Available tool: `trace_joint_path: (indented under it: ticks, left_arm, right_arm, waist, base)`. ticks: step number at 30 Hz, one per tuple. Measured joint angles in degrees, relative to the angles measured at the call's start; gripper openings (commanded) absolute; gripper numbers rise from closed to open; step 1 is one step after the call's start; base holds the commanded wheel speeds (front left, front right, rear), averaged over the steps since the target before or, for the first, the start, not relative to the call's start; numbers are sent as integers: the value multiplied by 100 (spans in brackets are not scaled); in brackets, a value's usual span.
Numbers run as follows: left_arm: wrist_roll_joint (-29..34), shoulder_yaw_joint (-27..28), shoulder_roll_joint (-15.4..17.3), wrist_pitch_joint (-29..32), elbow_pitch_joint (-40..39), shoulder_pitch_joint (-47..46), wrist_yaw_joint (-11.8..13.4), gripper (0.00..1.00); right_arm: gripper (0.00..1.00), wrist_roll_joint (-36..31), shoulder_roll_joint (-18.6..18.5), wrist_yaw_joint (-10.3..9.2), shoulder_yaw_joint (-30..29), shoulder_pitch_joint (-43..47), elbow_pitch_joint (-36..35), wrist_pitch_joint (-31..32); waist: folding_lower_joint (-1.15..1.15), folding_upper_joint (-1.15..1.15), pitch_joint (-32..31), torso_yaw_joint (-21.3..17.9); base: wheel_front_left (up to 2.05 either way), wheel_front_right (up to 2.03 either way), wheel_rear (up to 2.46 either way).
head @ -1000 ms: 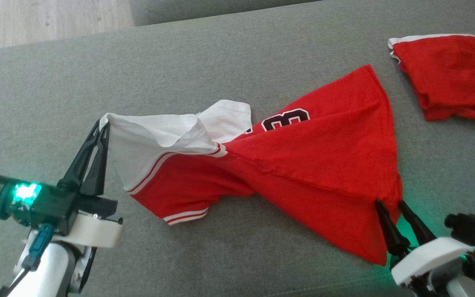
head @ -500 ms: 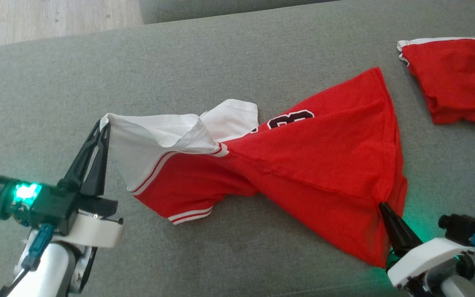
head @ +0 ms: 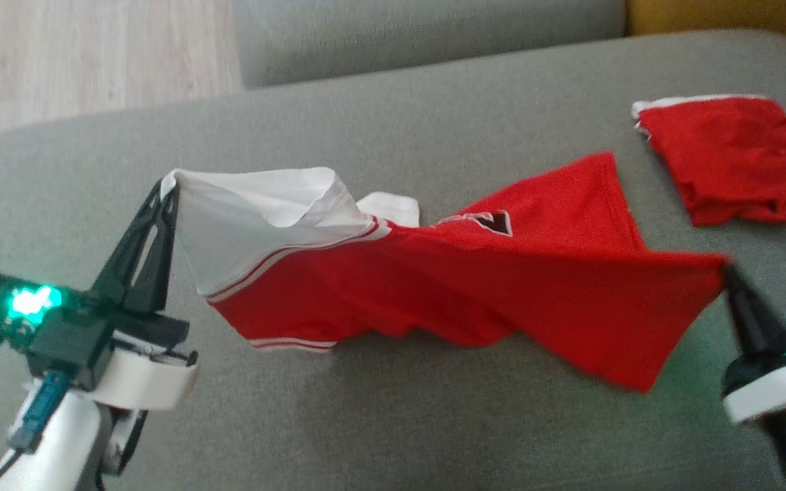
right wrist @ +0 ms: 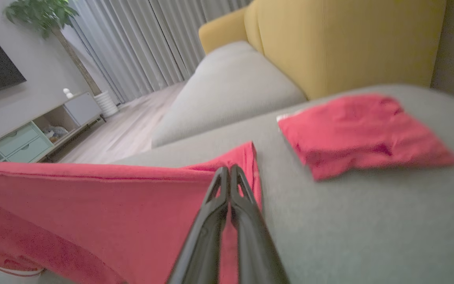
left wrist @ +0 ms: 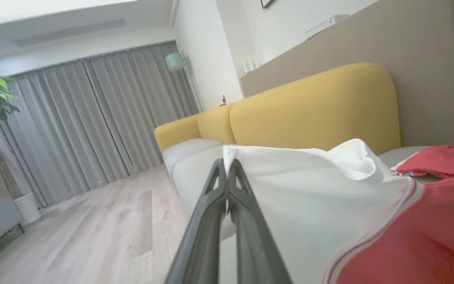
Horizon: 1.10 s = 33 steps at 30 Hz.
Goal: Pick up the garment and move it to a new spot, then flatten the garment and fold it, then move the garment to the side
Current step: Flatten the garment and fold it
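The garment (head: 502, 286), a red jersey with white sleeves and striped trim, hangs stretched between my two grippers above the grey cushion (head: 400, 423). My left gripper (head: 169, 187) is shut on the white sleeve corner (left wrist: 235, 156) at the left. At the right, my right gripper (head: 726, 267) is shut on a red hem corner (right wrist: 246, 157), lifted off the cushion. Part of the dark number (head: 492, 220) shows on the far layer, which still rests on the cushion.
A folded red cloth bundle (head: 731, 160) lies at the cushion's far right, also seen as the red bundle (right wrist: 361, 130). Wooden floor (head: 93, 61) lies beyond the cushion's far left edge. A yellow sofa back (left wrist: 309, 110) rises behind.
My right gripper closed on the hem corner and raised it up and to the right, pulling the jersey taut. The left gripper kept its hold. The head view shifted too.
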Motion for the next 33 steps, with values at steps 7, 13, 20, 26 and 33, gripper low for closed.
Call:
trace_joint_path:
  ticks: [7, 13, 20, 26, 33]
  left_arm:
    - [-135, 7, 198, 35, -453, -608, -368, 0]
    - [-155, 51, 314, 167, -708, -1778, -748, 0]
    - [-570, 90, 274, 612, -22, -3565, -1165, 0]
    - [-810, -261, 15, 936, 1314, -4853, -1378, 0]
    - [-433, -886, -591, 271, 3179, -6297, -1450, 0]
  right_arm:
    - [0, -280, -844, 0, -755, -207, -1344, 321]
    - [0, -646, -1191, 0, -1370, -1063, -2219, 901]
    - [0, -727, -1170, 0, -1228, -2575, -1923, 1482]
    - [0, -854, -777, 0, -664, -4034, -431, 1481]
    - [0, -1400, -436, 0, -260, -5540, 1248, 904]
  waist:
    - [-1, 0, -583, -96]
    - [-1, 0, -804, -142]
    - [-1, 0, -617, -49]
    - [1, 0, -149, 73]
    - [3, 0, 605, 398]
  base:
    - [0, 0, 0]
    - [0, 0, 0]
    - [0, 0, 0]
    - [0, 0, 0]
    - [0, 0, 0]
